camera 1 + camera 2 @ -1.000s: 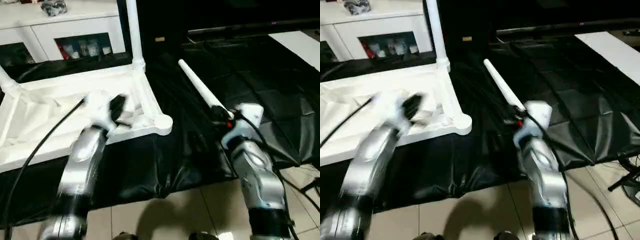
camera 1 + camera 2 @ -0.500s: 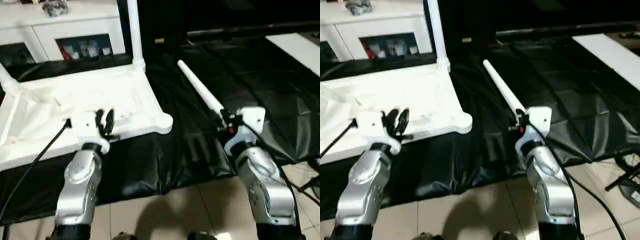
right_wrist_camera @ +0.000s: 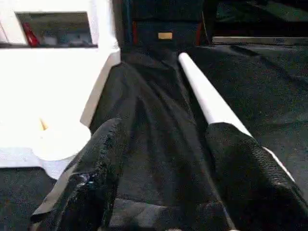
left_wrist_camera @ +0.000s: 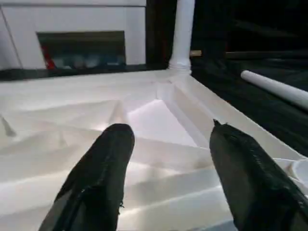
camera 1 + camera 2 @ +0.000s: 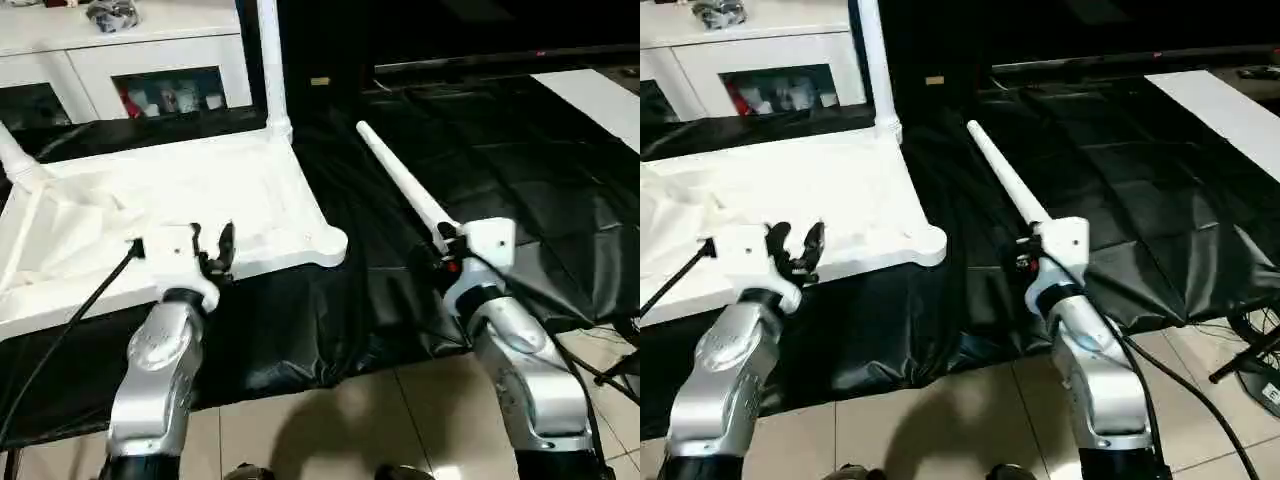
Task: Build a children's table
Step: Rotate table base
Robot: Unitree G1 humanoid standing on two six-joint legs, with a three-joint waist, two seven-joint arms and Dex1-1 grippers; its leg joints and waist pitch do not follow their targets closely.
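Note:
The white tabletop [image 5: 120,215] lies upside down on a black sheet, ribbed underside up. One leg [image 5: 268,60] stands upright in its far right corner socket, and another leg [image 5: 14,158] rises at the far left corner. The near right socket [image 5: 328,243] is empty. A loose leg [image 5: 400,180] lies on the sheet to the right. My left gripper [image 5: 213,240] hangs open over the tabletop's near edge, with nothing between its fingers [image 4: 103,163]. My right gripper [image 3: 168,127] is open at the loose leg's [image 3: 211,101] near end, which passes under one finger [image 3: 240,159].
A white cabinet [image 5: 150,50] with glass doors stands behind the tabletop. The black sheet [image 5: 520,150] covers a work table ahead, with floor tiles [image 5: 350,420] nearest me. A white board [image 5: 600,95] lies at the far right. A black cable [image 5: 70,320] trails from my left wrist.
Both grippers have opened. My left arm has drawn back from over the ribs to the tabletop's near edge. The loose leg still lies on the sheet.

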